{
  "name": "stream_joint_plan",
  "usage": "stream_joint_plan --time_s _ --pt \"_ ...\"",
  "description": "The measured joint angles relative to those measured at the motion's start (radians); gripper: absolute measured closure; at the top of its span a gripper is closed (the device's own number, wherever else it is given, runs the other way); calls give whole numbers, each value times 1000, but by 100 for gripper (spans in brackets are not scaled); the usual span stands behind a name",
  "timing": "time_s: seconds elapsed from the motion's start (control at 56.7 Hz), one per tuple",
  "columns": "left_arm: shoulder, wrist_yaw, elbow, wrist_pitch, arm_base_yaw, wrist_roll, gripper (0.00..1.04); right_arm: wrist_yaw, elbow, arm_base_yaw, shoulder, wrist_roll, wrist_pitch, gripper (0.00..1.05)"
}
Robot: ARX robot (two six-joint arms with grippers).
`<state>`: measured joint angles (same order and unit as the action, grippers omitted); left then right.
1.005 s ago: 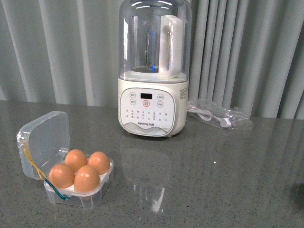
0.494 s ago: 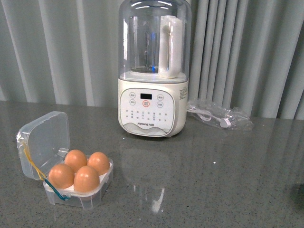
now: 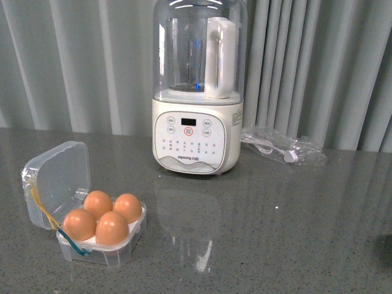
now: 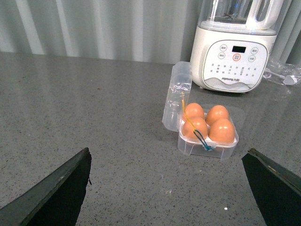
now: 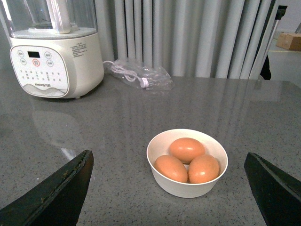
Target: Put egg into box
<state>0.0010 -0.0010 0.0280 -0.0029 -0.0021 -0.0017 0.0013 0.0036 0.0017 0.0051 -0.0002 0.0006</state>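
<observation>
Box [image 3: 116, 252] full at left, both claws wide open and empty.
The left claw [image 4: 168, 151] hung spread over the table [image 3: 275, 233] facing the box, lid up, where the egg [image 3: 112, 228] sat with three others, every slot filled. The blender [image 3: 197, 92] stood behind. The right claw [image 5: 168, 154] gaped above a bowl [image 5: 188, 189] of three more. The task looked done; any withdrawal should rise clear of the lid.
</observation>
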Motion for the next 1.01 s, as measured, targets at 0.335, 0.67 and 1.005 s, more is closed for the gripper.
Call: stream_joint_plan --time_s 0.335,0.67,1.005 --pt "56 -203 31 -108 -70 -62 7 0 0 0 0 0 0 7" --pt "308 -441 160 -6 -246 -164 7 -2 0 0 0 0 0 7" --pt "936 -187 309 452 1 -70 7 0 0 0 0 0 0 7"
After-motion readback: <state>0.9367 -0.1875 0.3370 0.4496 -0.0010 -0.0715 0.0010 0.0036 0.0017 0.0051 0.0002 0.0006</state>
